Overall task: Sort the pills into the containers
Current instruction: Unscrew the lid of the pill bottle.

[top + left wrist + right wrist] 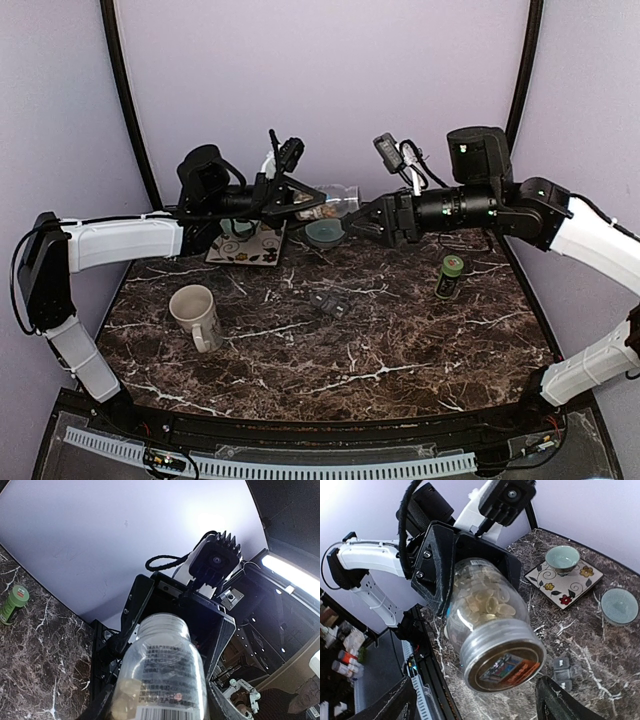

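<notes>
The pill jar (485,615) is held in the air over the far middle of the table (400,350). It lies on its side, its long axis running left to right. Its neck (502,655) points right; a cap sits on it, and I cannot tell whether a seal covers the mouth. Pale oval pills (487,600) are heaped inside, too many to count.

The left gripper (465,565) is clamped around the jar's body at the left end. The right gripper (352,226) faces the mouth head-on with its fingers (390,705) spread wide and nothing between them. In the left wrist view the neck sits just in front of that gap. The right arm is therefore the nearer one to the mouth, and I judge that any move on the neck would run straight along the jar's axis.

Further out, I count:
- **Teal dishes:** two. One dish (325,233) sits below the jar, the other (236,228) on the one flowered square plate (262,255) to the left (these look like the likely containers).
- **Green bottle:** one green bottle (450,276), upright on the right.
- **Mug:** one mug (195,312), near left.
- **Compartment box:** one small grey compartment box (330,304) in the middle. Its cells are too small to count.
</notes>
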Robot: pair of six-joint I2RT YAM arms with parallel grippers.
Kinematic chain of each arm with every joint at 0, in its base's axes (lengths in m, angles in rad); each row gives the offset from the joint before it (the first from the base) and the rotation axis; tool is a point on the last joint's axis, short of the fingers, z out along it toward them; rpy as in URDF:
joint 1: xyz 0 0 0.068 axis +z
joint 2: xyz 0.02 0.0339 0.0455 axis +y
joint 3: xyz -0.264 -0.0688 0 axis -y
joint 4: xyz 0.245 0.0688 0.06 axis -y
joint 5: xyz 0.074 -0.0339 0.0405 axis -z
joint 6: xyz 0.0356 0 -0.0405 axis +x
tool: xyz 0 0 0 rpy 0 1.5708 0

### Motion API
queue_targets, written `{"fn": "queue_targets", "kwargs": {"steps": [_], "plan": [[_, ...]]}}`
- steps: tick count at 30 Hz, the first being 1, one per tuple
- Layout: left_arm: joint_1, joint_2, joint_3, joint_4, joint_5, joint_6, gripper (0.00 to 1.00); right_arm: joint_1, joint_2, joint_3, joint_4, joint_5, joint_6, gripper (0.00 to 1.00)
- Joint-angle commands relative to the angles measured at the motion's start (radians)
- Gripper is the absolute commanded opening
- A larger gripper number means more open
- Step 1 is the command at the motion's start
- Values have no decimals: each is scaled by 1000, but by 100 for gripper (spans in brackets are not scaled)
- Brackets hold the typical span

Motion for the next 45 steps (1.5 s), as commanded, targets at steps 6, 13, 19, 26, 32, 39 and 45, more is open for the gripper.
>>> {"fn": "queue_targets", "kwargs": {"steps": [6, 13, 19, 26, 32, 39, 45], "plan": [[11, -46, 37, 26, -15, 95, 0, -11, -41, -59, 154, -70, 326, 84], [11, -77, 1, 31, -27, 159, 0, -87, -94, -169, 346, -114, 701, 83], [11, -106, -13, -19, -34, 222, 0, -99, -84, -167, 378, -131, 817, 82], [9, -130, -23, -80, -42, 271, 0, -100, -44, -122, 381, -148, 854, 81], [6, -134, -10, -143, -48, 322, 0, -99, -11, -80, 352, -164, 841, 80], [-2, -127, 9, -189, -55, 358, 0, -99, 26, -33, 304, -176, 815, 79], [-6, -124, 24, -209, -58, 374, 0, -99, 40, -35, 294, -185, 812, 76]]}}
